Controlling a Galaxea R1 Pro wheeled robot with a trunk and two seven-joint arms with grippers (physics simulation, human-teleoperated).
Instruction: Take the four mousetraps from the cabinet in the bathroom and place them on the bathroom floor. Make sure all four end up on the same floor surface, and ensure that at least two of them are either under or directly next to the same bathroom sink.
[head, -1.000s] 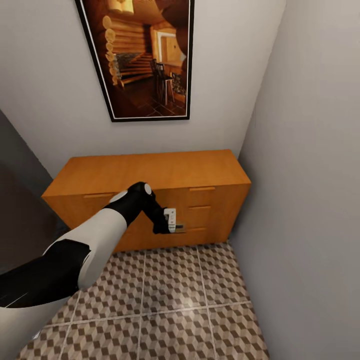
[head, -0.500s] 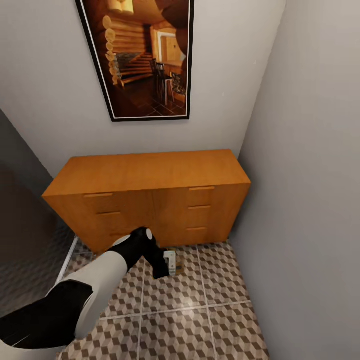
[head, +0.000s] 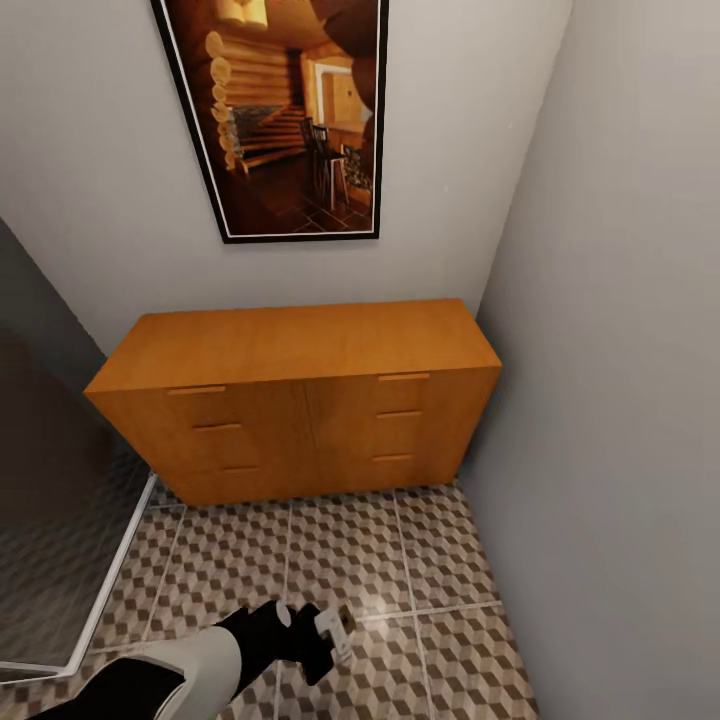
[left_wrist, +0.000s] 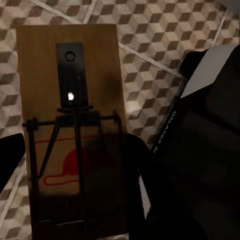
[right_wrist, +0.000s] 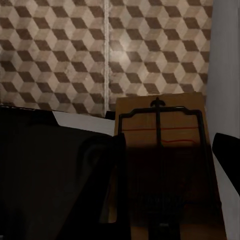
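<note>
Head looks down at cabinet (head: 300, 400); wrists close over floor (left_wrist: 165, 30).

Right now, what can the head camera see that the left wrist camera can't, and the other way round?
The head view alone takes in the room: the orange-brown cabinet with its drawers shut, the framed picture above it, the grey walls. The left wrist view alone gives detail of the mousetrap held in the left end effector: tan board, black spring bar, red bait patch. Both share the cube-patterned bathroom floor below the trap.
</note>
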